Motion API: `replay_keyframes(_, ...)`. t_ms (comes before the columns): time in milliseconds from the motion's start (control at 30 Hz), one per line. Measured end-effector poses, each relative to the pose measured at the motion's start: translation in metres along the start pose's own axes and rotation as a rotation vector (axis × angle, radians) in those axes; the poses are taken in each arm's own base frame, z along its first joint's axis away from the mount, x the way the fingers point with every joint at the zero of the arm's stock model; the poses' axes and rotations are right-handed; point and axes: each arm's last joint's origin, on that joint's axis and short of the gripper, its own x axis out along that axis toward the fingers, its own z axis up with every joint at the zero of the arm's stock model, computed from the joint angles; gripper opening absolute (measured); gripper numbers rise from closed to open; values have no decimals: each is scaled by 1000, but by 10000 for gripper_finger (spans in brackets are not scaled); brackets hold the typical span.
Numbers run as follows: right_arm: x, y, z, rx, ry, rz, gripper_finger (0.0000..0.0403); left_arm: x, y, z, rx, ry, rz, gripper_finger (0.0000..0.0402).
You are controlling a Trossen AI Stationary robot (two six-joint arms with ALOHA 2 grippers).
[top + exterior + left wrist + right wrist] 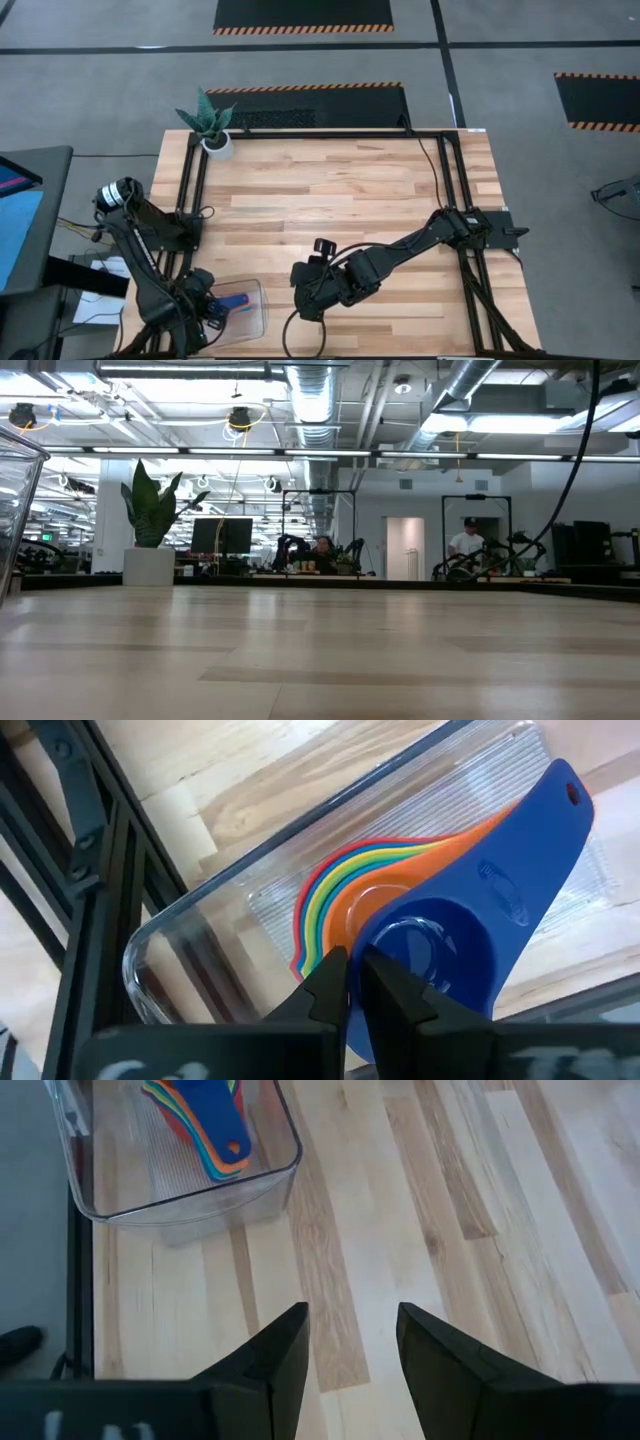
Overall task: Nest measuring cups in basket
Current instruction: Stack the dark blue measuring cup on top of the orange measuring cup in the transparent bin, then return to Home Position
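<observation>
High view: wooden desk point(330, 190) w/ black frame rails. Left gripper point(205, 305) sits at the near-left corner, over the basket point(252, 318), a clear tray at the desk's front-left edge. A blue handle of the measuring cups point(234, 299) shows inside it, just beside the gripper. Right gripper point(306, 300) hovers over bare wood near the front edge, to the right of the basket, not touching it. Potted plant point(210, 125) in a white pot stands at the far-left corner, well apart from everything.

Low view: bare desk top across the frame; clear basket wall point(18, 510) at the far left edge. Plant point(150, 510) at the back left. Two people point(466, 545) in the room behind, at other benches. No gripper visible here.

Left wrist view: left fingers point(325, 985) nearly pressed together, a thin slit between them, right over the rim of the top blue cup point(440, 945); can't tell if they pinch it. Cups sit nested inside the basket point(150, 970): blue on top, then orange, yellow, green, red edges fanned beneath, handles stacked pointing the same way.

Right wrist view: right fingers point(285, 1345) spread, nothing between them, only wood below. Basket point(285, 1155) w/ nested cups point(215, 1130) lies farther ahead.
</observation>
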Motion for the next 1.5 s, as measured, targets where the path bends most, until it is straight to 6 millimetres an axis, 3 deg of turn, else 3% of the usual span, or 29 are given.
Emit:
replay_keyframes(467, 0, 0, 0, 0, 0, 0, 177, 0, 0, -1, 30, 23, 15, 20)
replay_keyframes(833, 0, 0, 0, -2, 3, -2, 177, -3, 1, 0, 64, 25, 6, 67)
replay_keyframes(967, -2, 0, -1, -55, 5, -3, 177, -31, 1, 8, 126, -56, -145, 72)
replay_keyframes(1100, -23, -3, 5, -107, -43, 16, 177, -66, 2, 20, 232, -265, -311, 73)
replay_keyframes(1233, -40, -10, 6, -215, -23, 36, 177, -98, 1, 25, 370, -319, -421, 73)
replay_keyframes(1300, -45, -14, -1, -261, 45, 23, 177, -109, 1, 26, 504, -302, -434, 73)
replay_keyframes(1400, -51, -18, -7, -192, 94, -2, 177, -115, -3, 20, 565, -302, -505, 73)
replay_keyframes(1500, -64, -22, -12, -262, 215, 155, 177, -121, 0, 22, 783, -322, -508, 73)
